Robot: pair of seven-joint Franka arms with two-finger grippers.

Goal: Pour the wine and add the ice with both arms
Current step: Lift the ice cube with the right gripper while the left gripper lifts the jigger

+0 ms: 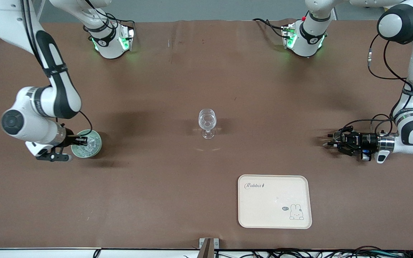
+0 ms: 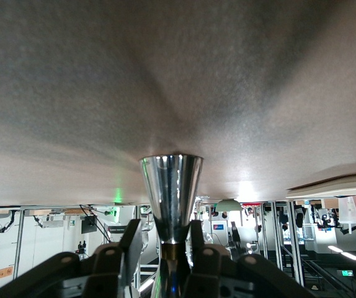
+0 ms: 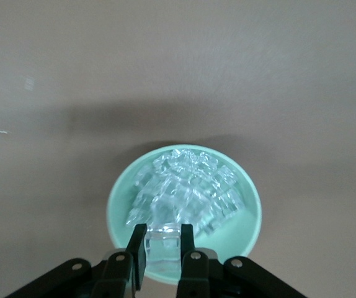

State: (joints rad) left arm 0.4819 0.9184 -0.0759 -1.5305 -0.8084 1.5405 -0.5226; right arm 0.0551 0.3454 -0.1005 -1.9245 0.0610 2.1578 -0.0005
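The right gripper [image 3: 162, 248] pinches an ice cube [image 3: 162, 247] above the green bowl [image 1: 86, 143]; the left gripper [image 2: 165, 248] is closing around a shiny metal cup [image 2: 171, 195].

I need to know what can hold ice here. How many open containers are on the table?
2. A stemmed glass stands mid-table. A green bowl of ice sits at the right arm's end, under the right gripper, which pinches one chunk. The flat tray isn't counted.
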